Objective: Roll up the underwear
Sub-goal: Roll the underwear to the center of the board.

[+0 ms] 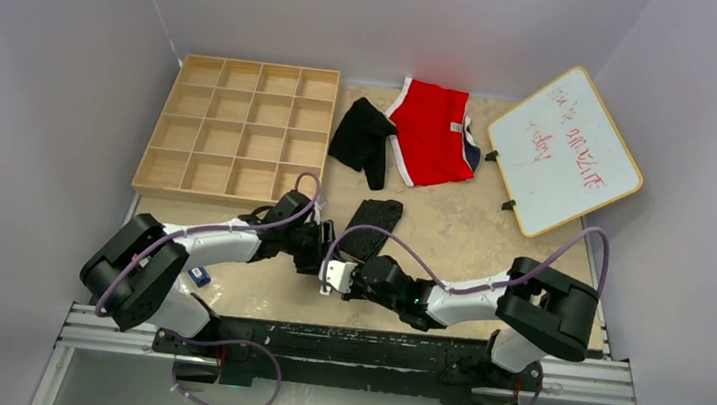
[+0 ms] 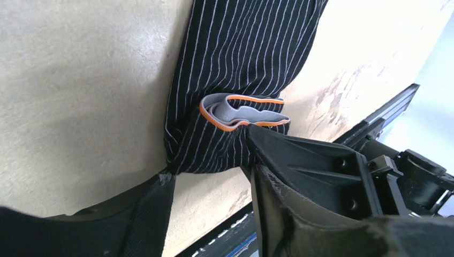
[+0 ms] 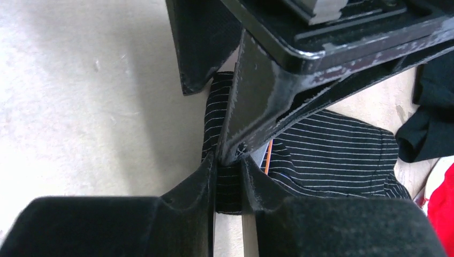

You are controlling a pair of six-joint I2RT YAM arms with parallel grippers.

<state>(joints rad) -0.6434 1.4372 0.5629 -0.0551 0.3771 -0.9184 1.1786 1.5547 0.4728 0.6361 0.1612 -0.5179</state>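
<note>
**Pinstriped pair caught between both my jaws**

The pinstriped underwear (image 1: 372, 226) lies on the counter (image 1: 472, 235), close to the middle of its near edge, with both my arms meeting over its near end. My right jaws stand narrow, and their two fingers (image 3: 199, 184) pinch a fold of the striped fabric at that end. My left jaws stand apart and straddle the same end. One left finger (image 2: 300, 160) touches the cloth beside the grey, orange-edged waistband (image 2: 241, 113), which curls out of the fold. The other sits at the fabric's corner.

The plain black underwear (image 1: 361, 140) lies crumpled farther back, toward the far edge, touching the red briefs (image 1: 432, 130). The wooden grid tray (image 1: 153, 146) fills the far left corner. A whiteboard (image 1: 561, 153) leans at the far right corner.
</note>
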